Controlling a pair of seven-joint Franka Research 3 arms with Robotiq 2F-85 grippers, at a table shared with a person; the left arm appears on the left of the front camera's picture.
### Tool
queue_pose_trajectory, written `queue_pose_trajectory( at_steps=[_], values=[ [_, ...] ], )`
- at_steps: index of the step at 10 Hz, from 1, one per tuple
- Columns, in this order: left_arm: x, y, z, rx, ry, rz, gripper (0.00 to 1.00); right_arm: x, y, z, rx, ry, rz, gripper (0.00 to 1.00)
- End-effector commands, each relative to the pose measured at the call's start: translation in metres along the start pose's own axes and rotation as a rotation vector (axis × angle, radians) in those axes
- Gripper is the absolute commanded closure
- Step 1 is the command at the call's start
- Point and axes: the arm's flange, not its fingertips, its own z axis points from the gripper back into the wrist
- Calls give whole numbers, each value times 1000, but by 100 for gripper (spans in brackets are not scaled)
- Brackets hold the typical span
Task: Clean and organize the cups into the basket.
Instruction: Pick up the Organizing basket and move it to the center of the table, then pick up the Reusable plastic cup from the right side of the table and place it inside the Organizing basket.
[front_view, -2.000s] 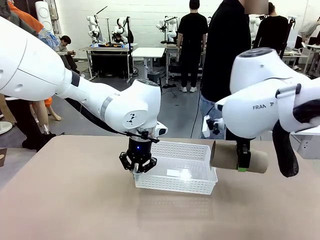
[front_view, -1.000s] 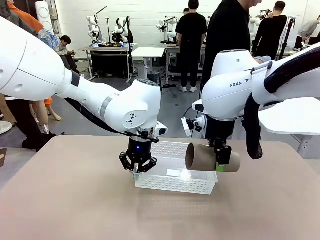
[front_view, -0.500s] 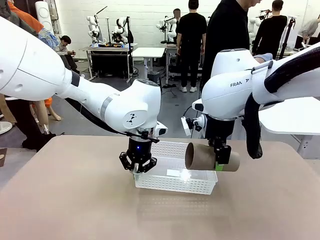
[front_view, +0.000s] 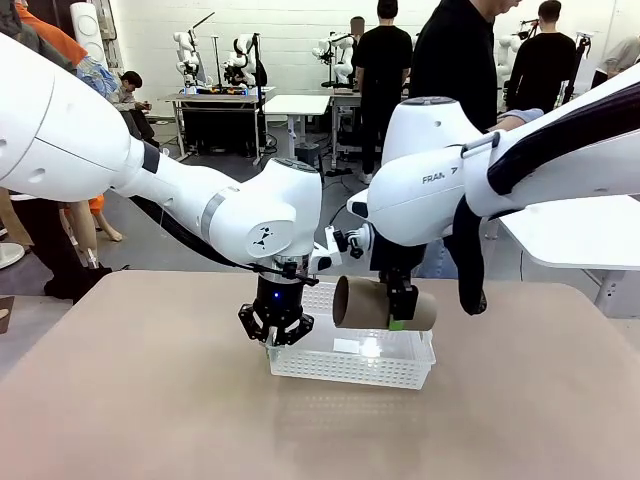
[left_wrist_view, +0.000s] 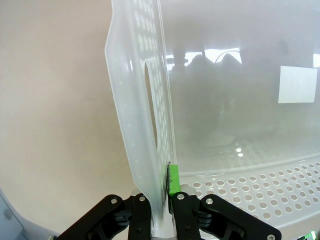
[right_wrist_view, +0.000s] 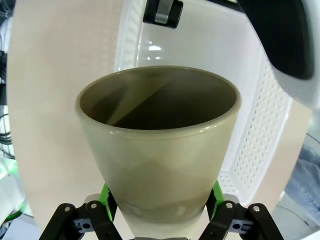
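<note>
While the left gripper (front_view: 274, 338) pinches the end wall of the shallow white lattice plastic basket (front_view: 350, 367) at centre frame, the right gripper (front_view: 398, 320) clamps a tan matte cardboard tube (front_view: 365, 302) sideways just above it. The tube looks rigid, light and smooth; that hold seems secure.

front: fixed at table (front_view: 120, 400) 6 o'clock, mid-range, faces 12 o'clock | left wrist: close, along basket (left_wrist_view: 127, 110) end wall | right wrist: close, over tube (right_wrist_view: 160, 170) mouth | shared by all: basket
</note>
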Motion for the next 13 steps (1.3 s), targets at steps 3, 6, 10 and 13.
queue_pose_trajectory(
  at_steps=[3,6,10,13],
  values=[
    [-3,-2,-6,10,9,-9,100,-11,-13,-32,23,-41,-55,17],
    [-3,-2,-6,10,9,-9,100,-23,-15,-42,0,-104,-105,17],
    [-3,-2,-6,10,9,-9,100,-28,-18,-45,-60,-201,-90,17],
    [-3,-2,-6,10,9,-9,100,-33,-25,-57,-21,-249,-98,17]
  ],
)
